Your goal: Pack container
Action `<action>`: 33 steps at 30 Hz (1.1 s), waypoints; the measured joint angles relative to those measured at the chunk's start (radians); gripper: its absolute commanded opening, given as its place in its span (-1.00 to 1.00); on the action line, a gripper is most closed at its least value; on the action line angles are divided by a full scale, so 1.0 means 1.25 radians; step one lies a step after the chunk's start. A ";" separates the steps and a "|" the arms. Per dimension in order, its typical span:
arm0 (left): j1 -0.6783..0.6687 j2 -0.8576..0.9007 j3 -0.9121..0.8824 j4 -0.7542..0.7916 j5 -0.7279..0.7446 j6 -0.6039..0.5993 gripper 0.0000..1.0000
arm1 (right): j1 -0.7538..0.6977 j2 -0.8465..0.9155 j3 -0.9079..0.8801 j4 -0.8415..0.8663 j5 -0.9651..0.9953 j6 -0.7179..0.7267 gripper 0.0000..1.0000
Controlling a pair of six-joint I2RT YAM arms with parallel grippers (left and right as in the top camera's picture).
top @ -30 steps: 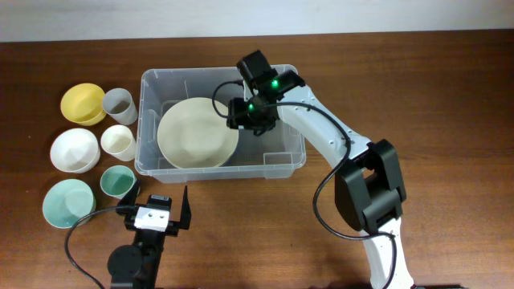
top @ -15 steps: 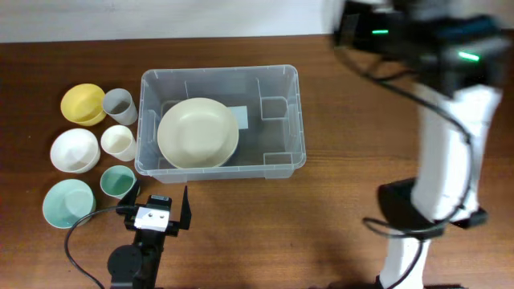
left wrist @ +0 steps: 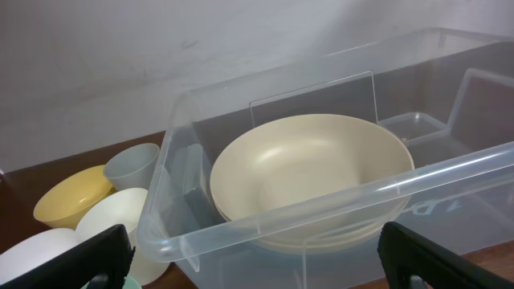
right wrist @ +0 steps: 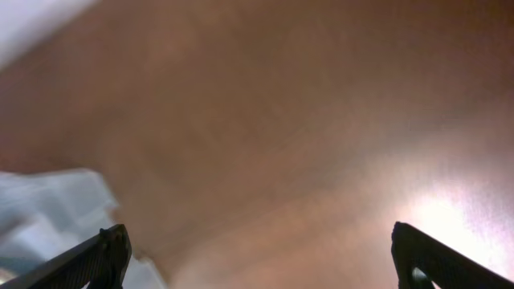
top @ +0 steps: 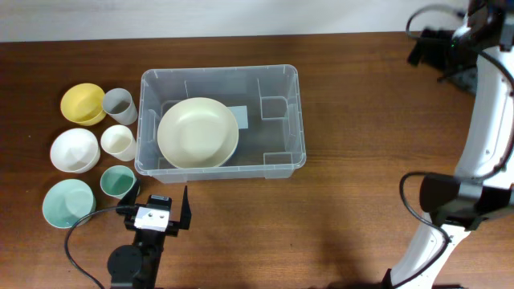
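Note:
The container (top: 220, 74), a large clear bin with a white label (top: 242, 118) on its base, stands mid-table. A cream bowl (top: 197, 132) lies in its left half. My left gripper (top: 159, 205) is open and empty at the front edge, just short of the container's near wall. In the left wrist view the container's near rim (left wrist: 321, 201) and the cream bowl (left wrist: 313, 164) fill the frame between the left gripper's fingers (left wrist: 257, 269). My right gripper (top: 428, 48) is raised at the far right back, open and empty; the right wrist view (right wrist: 269, 257) is blurred.
Left of the container stand a yellow bowl (top: 83, 103), a grey cup (top: 118, 104), a white bowl (top: 74, 149), a cream cup (top: 118, 142), a teal bowl (top: 67, 202) and a teal cup (top: 118, 181). The right arm's base (top: 450, 201) stands at the right.
My right arm has left the container's inside and swung up to the far right back corner. The cream bowl stays in the container. The left arm has not moved.

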 measured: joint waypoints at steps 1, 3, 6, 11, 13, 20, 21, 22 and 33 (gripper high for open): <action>0.000 0.000 0.000 0.000 0.000 0.000 0.99 | -0.010 0.002 -0.039 0.005 0.000 0.000 0.98; 0.000 0.000 0.000 0.000 0.000 0.000 0.99 | -0.034 0.006 -0.113 0.026 0.002 0.000 0.98; 0.000 0.000 0.000 0.000 0.000 0.000 0.99 | -0.073 0.008 -0.203 0.067 0.014 -0.002 0.98; 0.000 0.000 0.000 0.000 0.000 0.000 0.99 | -0.127 0.009 -0.305 0.127 0.019 0.004 0.98; 0.000 0.000 0.000 0.000 0.000 0.000 1.00 | -0.143 0.009 -0.337 0.144 0.019 0.004 0.98; 0.000 0.000 0.000 0.000 0.000 0.000 1.00 | -0.153 0.009 -0.360 0.161 0.019 0.005 0.98; 0.000 0.000 0.000 0.000 0.000 0.000 1.00 | -0.153 0.009 -0.360 0.161 0.019 0.005 0.98; 0.000 0.000 0.000 0.000 0.000 0.000 1.00 | -0.153 0.009 -0.360 0.161 0.019 0.005 0.98; 0.000 0.000 0.000 0.000 0.000 0.000 0.99 | -0.153 0.009 -0.360 0.161 0.019 0.006 0.98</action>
